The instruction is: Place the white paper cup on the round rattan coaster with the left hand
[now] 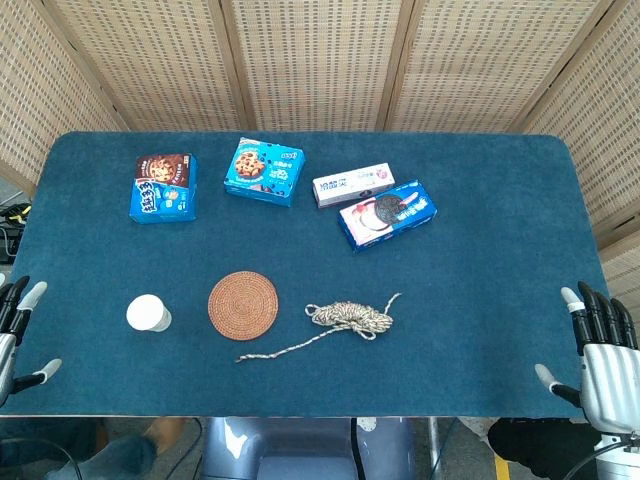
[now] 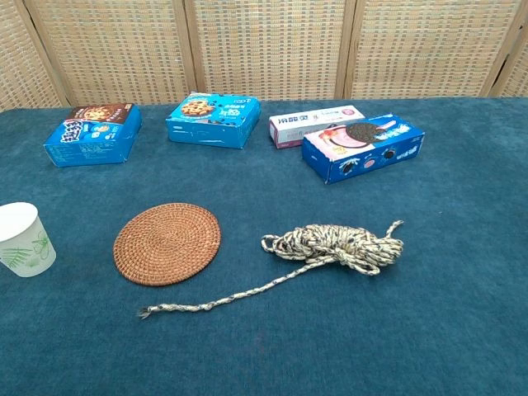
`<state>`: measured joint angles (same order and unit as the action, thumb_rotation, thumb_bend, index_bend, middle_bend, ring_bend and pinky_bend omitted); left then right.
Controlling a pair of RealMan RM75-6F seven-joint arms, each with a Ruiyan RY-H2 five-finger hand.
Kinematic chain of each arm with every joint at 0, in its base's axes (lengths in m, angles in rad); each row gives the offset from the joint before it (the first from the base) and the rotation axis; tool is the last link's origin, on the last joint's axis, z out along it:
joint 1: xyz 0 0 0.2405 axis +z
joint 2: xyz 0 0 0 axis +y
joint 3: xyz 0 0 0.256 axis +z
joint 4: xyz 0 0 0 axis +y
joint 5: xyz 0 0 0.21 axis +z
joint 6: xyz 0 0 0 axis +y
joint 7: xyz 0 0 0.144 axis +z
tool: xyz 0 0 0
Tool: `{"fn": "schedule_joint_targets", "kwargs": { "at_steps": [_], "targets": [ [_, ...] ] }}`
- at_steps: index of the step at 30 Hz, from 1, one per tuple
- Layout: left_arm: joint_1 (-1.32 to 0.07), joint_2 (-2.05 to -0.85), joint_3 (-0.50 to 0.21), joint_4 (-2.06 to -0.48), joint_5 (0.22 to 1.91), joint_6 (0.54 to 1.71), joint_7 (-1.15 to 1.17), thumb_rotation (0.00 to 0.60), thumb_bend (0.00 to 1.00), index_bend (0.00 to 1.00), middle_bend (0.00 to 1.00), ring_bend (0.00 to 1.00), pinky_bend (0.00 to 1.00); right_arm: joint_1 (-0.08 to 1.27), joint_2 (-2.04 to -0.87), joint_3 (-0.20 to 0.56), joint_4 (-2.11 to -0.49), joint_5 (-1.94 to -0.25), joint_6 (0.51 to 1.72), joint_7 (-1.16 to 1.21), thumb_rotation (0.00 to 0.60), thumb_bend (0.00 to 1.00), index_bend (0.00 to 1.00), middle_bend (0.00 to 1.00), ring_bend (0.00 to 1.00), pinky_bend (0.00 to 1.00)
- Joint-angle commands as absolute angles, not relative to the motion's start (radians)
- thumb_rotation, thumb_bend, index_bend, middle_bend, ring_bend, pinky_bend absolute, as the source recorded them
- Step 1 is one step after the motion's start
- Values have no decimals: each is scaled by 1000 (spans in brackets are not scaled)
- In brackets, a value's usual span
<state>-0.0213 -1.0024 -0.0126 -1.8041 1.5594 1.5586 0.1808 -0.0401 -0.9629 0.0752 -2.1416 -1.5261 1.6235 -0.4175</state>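
Note:
The white paper cup (image 1: 148, 314) (image 2: 24, 239) stands upright on the blue tablecloth, a short way left of the round rattan coaster (image 1: 243, 305) (image 2: 167, 243), not touching it. My left hand (image 1: 17, 332) sits at the table's left front edge, well left of the cup, fingers spread and holding nothing. At the right front edge my right hand (image 1: 597, 352) is likewise open and empty. Neither hand shows in the chest view.
A coil of rope (image 1: 349, 318) (image 2: 341, 247) lies right of the coaster, its tail trailing toward the coaster's front. Several snack boxes line the back: a blue box (image 1: 164, 187), a cookie box (image 1: 264, 171), a white box (image 1: 352, 185), an Oreo box (image 1: 387, 214).

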Motion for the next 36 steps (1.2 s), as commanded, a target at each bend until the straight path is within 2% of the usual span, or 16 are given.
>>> {"fn": "schedule_joint_targets", "kwargs": {
  "at_steps": [1, 9, 14, 20, 29, 32, 36],
  "targets": [
    [-23, -1004, -13, -1804, 1557, 1555, 188, 600, 0, 0, 0, 0, 0, -39, -963, 75, -2141, -1525, 1621, -417, 600, 0, 11, 0, 0, 0],
    [-46, -1014, -16, -1798, 1538, 1507, 207, 600, 0, 0, 0, 0, 0, -38, -968, 72, -2142, -1525, 1616, -424, 600, 0, 12, 0, 0, 0],
    [-97, -1050, -23, -1767, 1534, 1431, 239, 600, 0, 0, 0, 0, 0, -37, -967, 73, -2147, -1522, 1614, -421, 600, 0, 13, 0, 0, 0],
    [-216, -1161, -41, -1641, 1547, 1272, 198, 600, 0, 0, 0, 0, 22, -39, -962, 76, -2144, -1515, 1617, -405, 600, 0, 13, 0, 0, 0],
    [-341, -1318, -35, -1407, 1616, 1155, 157, 600, 0, 0, 0, 0, 49, -33, -960, 84, -2142, -1491, 1610, -400, 600, 0, 17, 0, 0, 0],
    [-356, -1345, -33, -1365, 1610, 1142, 124, 600, 0, 0, 0, 19, 75, -32, -960, 86, -2140, -1481, 1609, -396, 600, 0, 20, 0, 0, 0],
    [-368, -1365, -35, -1330, 1603, 1138, 103, 600, 0, 0, 27, 103, 180, -31, -959, 88, -2138, -1475, 1608, -393, 600, 0, 21, 0, 0, 0]
  ]
}}
